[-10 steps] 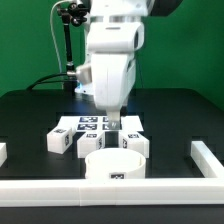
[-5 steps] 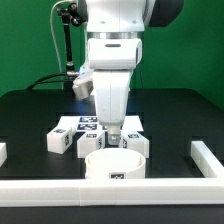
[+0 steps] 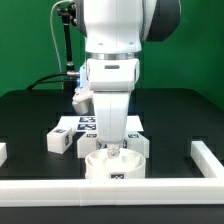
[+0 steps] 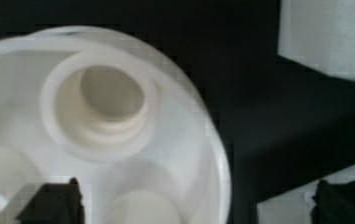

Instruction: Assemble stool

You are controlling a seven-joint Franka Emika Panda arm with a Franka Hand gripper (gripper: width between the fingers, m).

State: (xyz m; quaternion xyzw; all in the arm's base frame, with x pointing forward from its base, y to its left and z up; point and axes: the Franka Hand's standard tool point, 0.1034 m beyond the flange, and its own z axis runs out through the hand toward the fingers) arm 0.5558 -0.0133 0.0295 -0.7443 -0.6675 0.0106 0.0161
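Note:
The round white ring-like seat [image 3: 113,166] stands at the table's front, a tag on its front wall. My gripper [image 3: 113,150] hangs right over its far rim, jaws open and empty. In the wrist view the seat [image 4: 85,110] fills most of the picture. The gripper [image 4: 199,205] straddles the seat's rim, one dark fingertip [image 4: 53,200] over the seat's inside and the other outside it. One blocky leg [image 3: 58,141] lies at the exterior view's left of the seat, another [image 3: 140,146] at its right. A leg [image 4: 334,40] shows beside the seat in the wrist view.
The marker board [image 3: 84,124] lies behind the seat, partly hidden by the arm. A long white border rail [image 3: 110,194] runs along the front, with a shorter one [image 3: 207,156] at the exterior view's right. A black camera stand [image 3: 68,45] rises at the back.
The gripper has come almost straight down to the seat's far rim. The seat and legs have not moved.

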